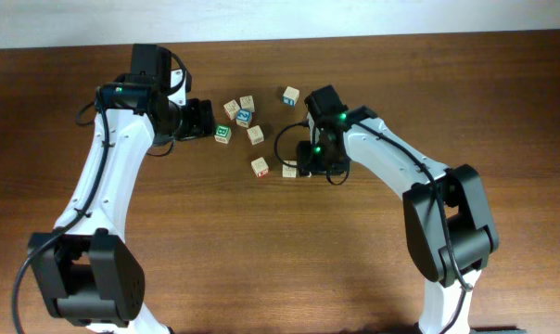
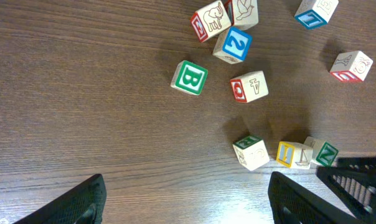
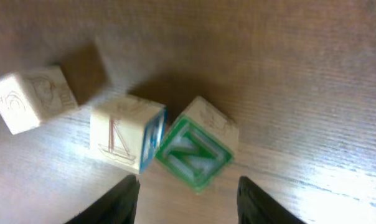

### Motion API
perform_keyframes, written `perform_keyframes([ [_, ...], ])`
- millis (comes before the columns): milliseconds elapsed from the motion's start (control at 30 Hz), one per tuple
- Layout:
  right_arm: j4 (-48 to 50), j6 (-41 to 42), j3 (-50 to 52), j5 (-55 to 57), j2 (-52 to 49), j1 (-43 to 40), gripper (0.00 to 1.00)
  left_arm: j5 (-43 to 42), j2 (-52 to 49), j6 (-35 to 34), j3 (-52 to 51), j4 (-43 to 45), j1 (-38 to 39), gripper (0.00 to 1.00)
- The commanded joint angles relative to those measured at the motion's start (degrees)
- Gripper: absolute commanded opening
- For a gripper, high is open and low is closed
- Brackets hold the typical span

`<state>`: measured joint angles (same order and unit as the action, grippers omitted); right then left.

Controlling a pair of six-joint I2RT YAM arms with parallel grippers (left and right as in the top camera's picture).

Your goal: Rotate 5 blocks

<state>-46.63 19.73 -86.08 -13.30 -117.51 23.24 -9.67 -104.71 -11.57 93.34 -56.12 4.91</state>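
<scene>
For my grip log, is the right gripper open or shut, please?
Open: right gripper fingers stand apart, not touching the N block.

Alphabet blocks point(image 2: 249, 86) lie scattered beyond the wide-spread fingers point(image 2: 73, 202)

both arms reach inward, left gripper point(image 2: 187, 200) spread wide, right gripper point(image 3: 189, 198) with jaws parted.

Dark wooden bench point(image 1: 261, 250) with scattered alphabet blocks point(image 1: 255, 134).
Green N block point(image 3: 193, 152) and green B block point(image 2: 190, 78) lie apart, others between them.
</scene>
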Motion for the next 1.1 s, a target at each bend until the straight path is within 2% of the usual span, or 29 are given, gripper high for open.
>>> perform_keyframes([
  [0, -4.17, -1.49, -10.21, 0.33, -0.17, -1.16, 0.52, -0.63, -0.31, 0.28, 0.72, 0.07, 0.07, 0.82],
  [67, -6.08, -3.41, -17.33, 5.07, -0.17, -2.62, 0.52, -0.63, -0.31, 0.28, 0.72, 0.09, 0.07, 0.82],
  [167, -2.47, -3.34, -18.67, 11.52, -0.39, -3.85, 0.51, -0.63, -0.31, 0.28, 0.72, 0.09, 0.07, 0.82],
  [267, 2.71, 0.61, -18.67, 15.47, -3.1, -4.24, 0.51, -0.63, -0.31, 0.28, 0.72, 0.09, 0.07, 0.81],
  [433, 7.76, 9.42, -18.67, 15.56, -9.75, -4.15, 0.52, -0.63, -0.31, 0.28, 0.72, 0.09, 0.07, 0.81],
  [567, 9.16, 11.13, -18.6, 16.68, -12.52, -4.15, 0.56, -0.61, -0.31, 0.28, 0.72, 0.09, 0.07, 0.81],
  [733, 9.62, 12.33, -18.56, 16.87, -14.84, -4.15, 0.55, -0.63, -0.31, 0.28, 0.72, 0.09, 0.07, 0.81],
  [800, 9.64, 12.31, -18.49, 17.05, -14.99, -4.15, 0.47, -0.63, -0.31, 0.28, 0.72, 0.09, 0.07, 0.81],
  [1000, 9.62, 12.31, -18.36, 17.03, -15.1, -4.13, 0.42, -0.63, -0.31, 0.28, 0.72, 0.07, 0.07, 0.81],
  [1067, 9.11, 12.31, -18.36, 16.96, -15.1, -4.13, 0.3, -0.63, -0.31, 0.28, 0.72, 0.02, 0.07, 0.81],
])
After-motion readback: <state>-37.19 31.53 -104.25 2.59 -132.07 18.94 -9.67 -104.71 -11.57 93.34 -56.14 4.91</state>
